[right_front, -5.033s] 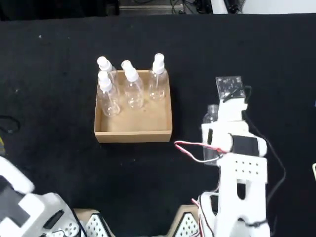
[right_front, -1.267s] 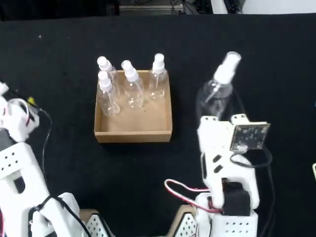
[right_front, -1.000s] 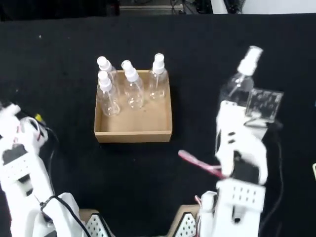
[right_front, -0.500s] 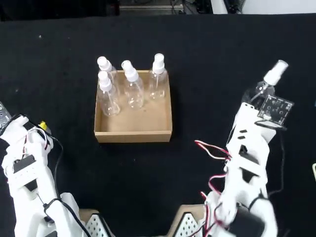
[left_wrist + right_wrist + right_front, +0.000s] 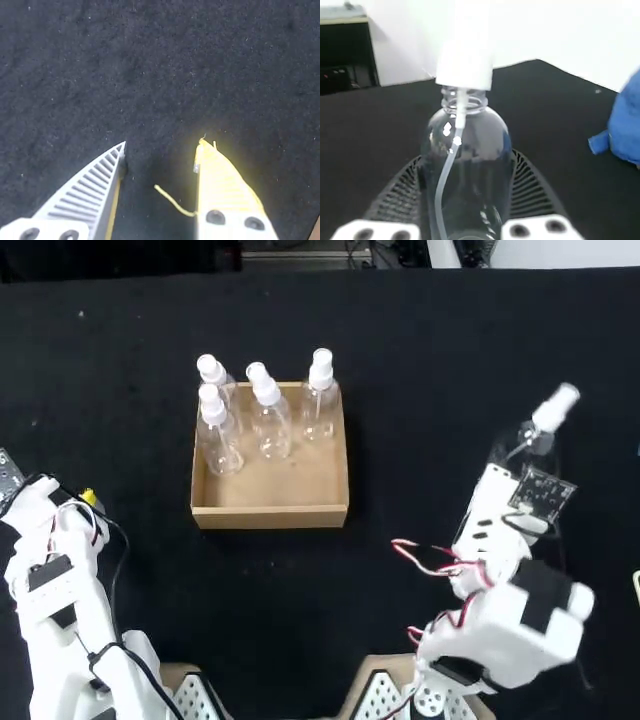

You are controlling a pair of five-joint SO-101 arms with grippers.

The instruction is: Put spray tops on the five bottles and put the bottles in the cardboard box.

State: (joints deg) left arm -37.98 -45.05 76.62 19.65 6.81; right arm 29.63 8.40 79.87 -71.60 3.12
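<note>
The cardboard box (image 5: 270, 502) stands left of centre on the black cloth, with several capped clear bottles (image 5: 265, 410) upright along its far side. My right gripper (image 5: 508, 465) is right of the box, off the table, shut on a clear bottle (image 5: 522, 438) that tilts away to the right. Its white spray top (image 5: 556, 405) sits at the neck. In the right wrist view the bottle (image 5: 465, 150) fills my right gripper (image 5: 465, 159), the spray top (image 5: 466, 55) sits over the neck, and its tube hangs inside. My left gripper (image 5: 160, 152) is open over bare cloth.
My left arm (image 5: 50, 570) is at the table's near left edge, well away from the box. A blue object (image 5: 620, 132) lies on the cloth at the far right. The near half of the box floor (image 5: 270, 480) is bare.
The right gripper carried the capped bottle from near the box out to the right. The left arm moved forward along the left edge, then held still.
</note>
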